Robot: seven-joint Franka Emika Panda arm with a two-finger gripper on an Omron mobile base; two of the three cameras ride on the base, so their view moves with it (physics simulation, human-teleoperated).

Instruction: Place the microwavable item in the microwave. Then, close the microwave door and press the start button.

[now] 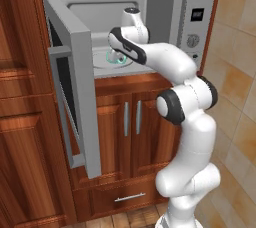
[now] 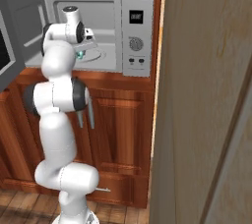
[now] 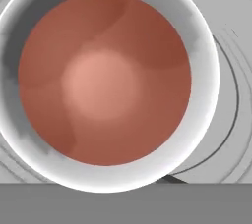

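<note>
The gripper (image 1: 118, 56) reaches inside the microwave (image 1: 165, 9), clamped tight on the teal mug (image 1: 117, 60), which hangs directly below it over the glass turntable (image 3: 224, 115); whether its base touches the glass I cannot tell. Held upright, the brown liquid stays level. The cavity walls stand clear around the gripper, and the microwave door (image 1: 77, 97) swings wide off to its left, leaving room to withdraw.

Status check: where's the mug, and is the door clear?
Gripper shut on mug, over turntable inside microwave. Door open wide. Nothing blocking.
</note>
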